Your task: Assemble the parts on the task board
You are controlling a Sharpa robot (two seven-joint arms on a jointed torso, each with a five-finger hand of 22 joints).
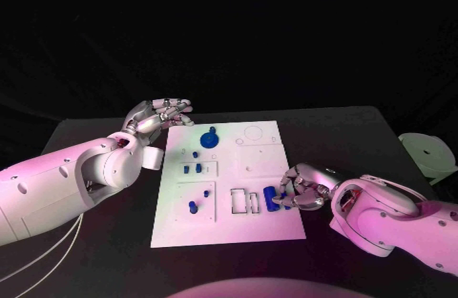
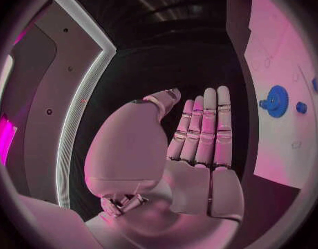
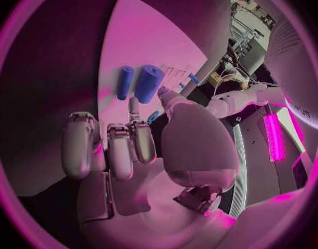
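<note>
A blue cylindrical part (image 1: 271,197) lies near the right edge of the white task board (image 1: 229,232), just beside a thinner blue part (image 3: 125,82). The right hand (image 1: 304,191) sits right at it, fingers loosely curled; whether it grips the part, I cannot tell. The step looks like picking this piece up; next it needs a firm pinch and lift. The left hand (image 1: 160,118) hovers off the board's far left corner above the surface, fingers straight, holding nothing

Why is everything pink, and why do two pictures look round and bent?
Head view: pink light washes the task board and both arms, against a dark background. Wrist views: fisheye circles bend straight edges; the left hand and right hand loom large.
</note>
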